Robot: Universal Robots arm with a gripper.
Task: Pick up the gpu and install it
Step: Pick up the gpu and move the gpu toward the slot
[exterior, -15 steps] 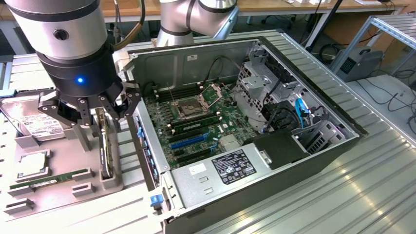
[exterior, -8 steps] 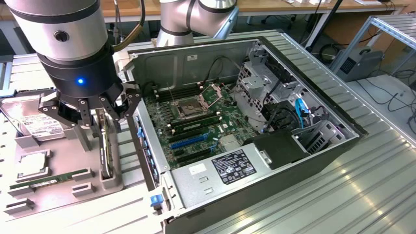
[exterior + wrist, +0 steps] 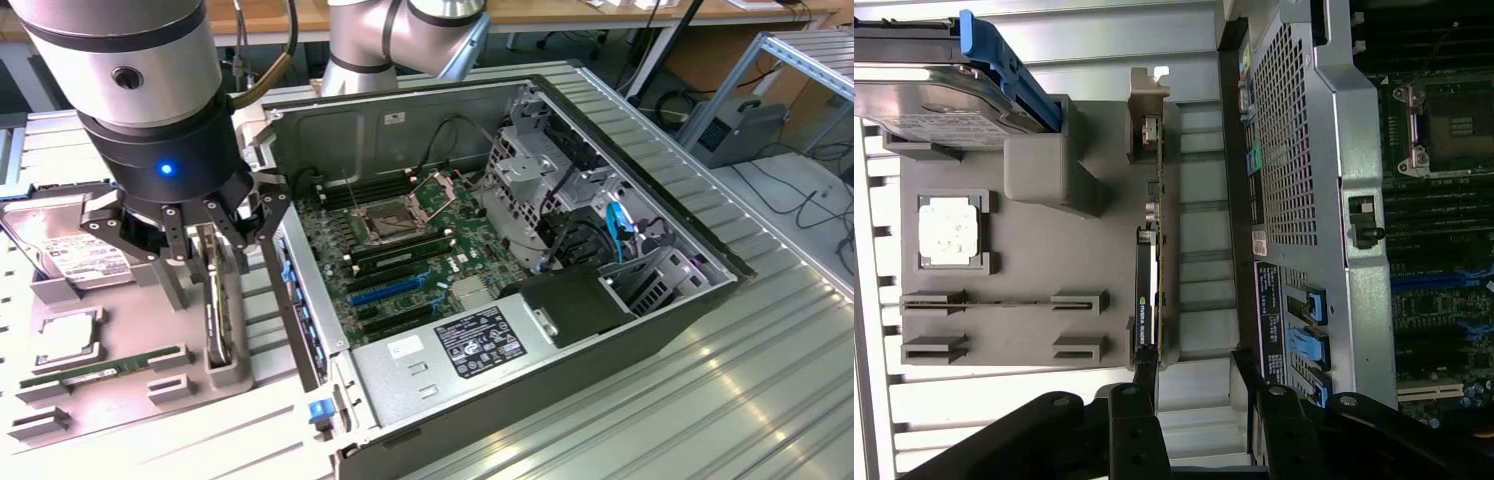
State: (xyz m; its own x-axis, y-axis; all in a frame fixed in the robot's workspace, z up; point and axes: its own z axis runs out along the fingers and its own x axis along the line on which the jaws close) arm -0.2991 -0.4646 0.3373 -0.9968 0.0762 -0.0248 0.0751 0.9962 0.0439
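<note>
Pincer point(image 3: 184, 250) open, hovers directly over gpu point(image 3: 214, 305); gpu stands on edge in grey fixture point(image 3: 120, 395) beside PC case point(image 3: 561, 340), long axis parallel to case wall; card edge sits nearer one finger than mid-gap.

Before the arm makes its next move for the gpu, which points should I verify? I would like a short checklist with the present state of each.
1. Pincer open: ok.
2. gpu standing on edge in the grey tray: ok.
3. Pincer over the gpu's end of the tray: ok.
4. gpu gripped: not ok, the pincer is open.
5. Pincer centred on the card: cannot tell.
6. Computer case open, blue slot on the board free: ok.
</note>
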